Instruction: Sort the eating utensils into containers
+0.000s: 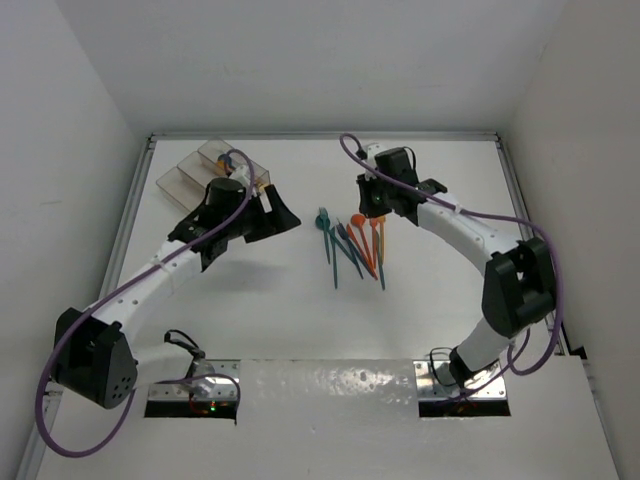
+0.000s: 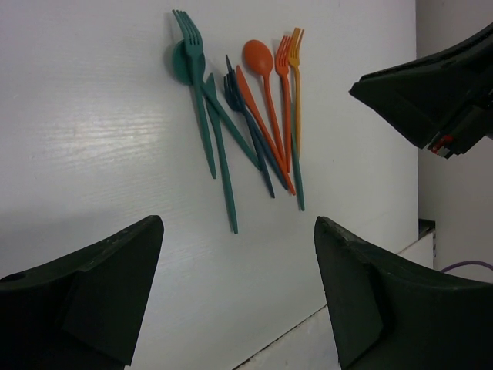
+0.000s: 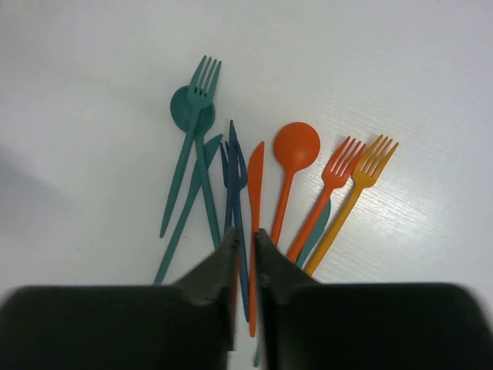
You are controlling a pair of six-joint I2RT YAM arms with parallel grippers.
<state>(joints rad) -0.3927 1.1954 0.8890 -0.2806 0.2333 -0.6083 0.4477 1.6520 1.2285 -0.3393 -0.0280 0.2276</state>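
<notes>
Now the left tool [image 2: 237, 231] is wide open; the right tool [image 3: 246, 235] is pinched shut above a thin orange plastic knife [image 3: 255, 177].

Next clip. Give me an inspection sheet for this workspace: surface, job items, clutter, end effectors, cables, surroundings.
Surface: white table, no marks visible.
Job's things: utensils in teal, blue and orange lie in one overlapping pile at mid-table. The clear tray sits at far left; one compartment holds something small that cannot be identified.
Clutter: nothing seen.
End effectors: left end effector is wide open and empty, beside the tray. Right end effector is almost shut over the pile; whether it grips anything cannot be told.
Cables: purple cables loop along both arms, away from the utensils.
Surroundings: white walls on three sides.
</notes>
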